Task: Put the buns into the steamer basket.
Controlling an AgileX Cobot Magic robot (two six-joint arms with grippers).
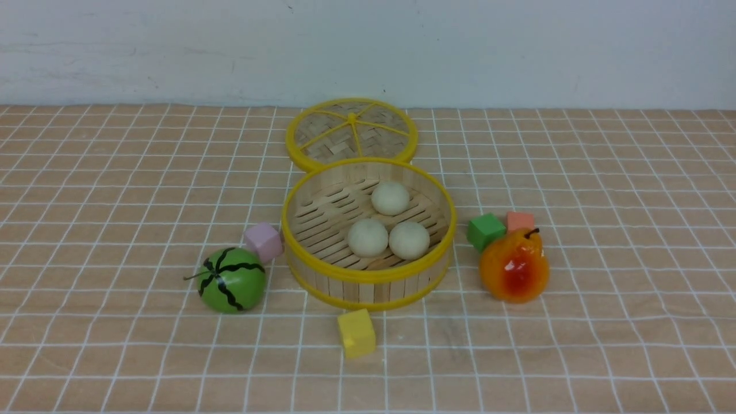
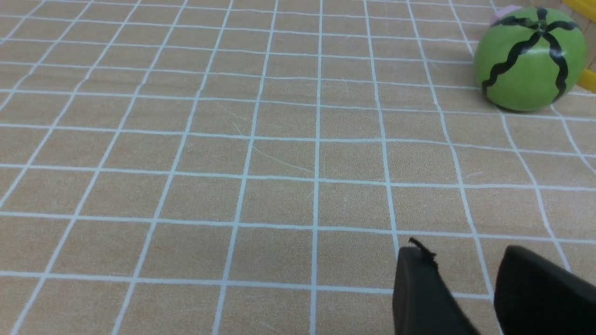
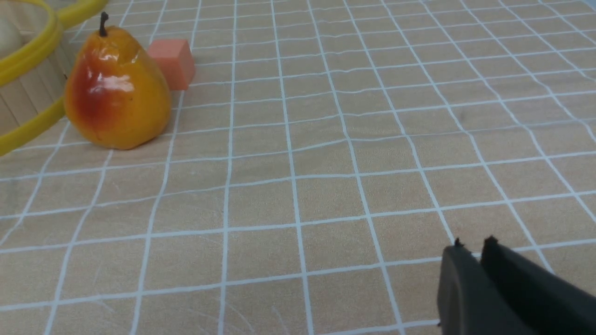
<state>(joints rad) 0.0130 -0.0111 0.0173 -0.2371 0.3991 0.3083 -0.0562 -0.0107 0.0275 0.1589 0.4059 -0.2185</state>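
- Already sitting inside the steamer basket point(image 1: 368, 275): all three buns point(image 1: 390, 198), two touching at the near side, one apart toward the far wall
- Leaning behind the basket: woven lid point(image 1: 351, 133); flanking it: watermelon ball point(image 1: 231, 280) and pink cube point(image 1: 263, 241) on the left, pear point(image 1: 514, 265) with green cube point(image 1: 486, 231) and orange cube point(image 1: 520, 221) on the right; lying in front: yellow cube point(image 1: 356, 333)
- Hovering over bare cloth, left gripper point(image 2: 468, 260) parted, grasping nothing
- Hanging over bare cloth, right gripper point(image 3: 472, 246) nearly closed, fingertips almost touching, gripping nothing
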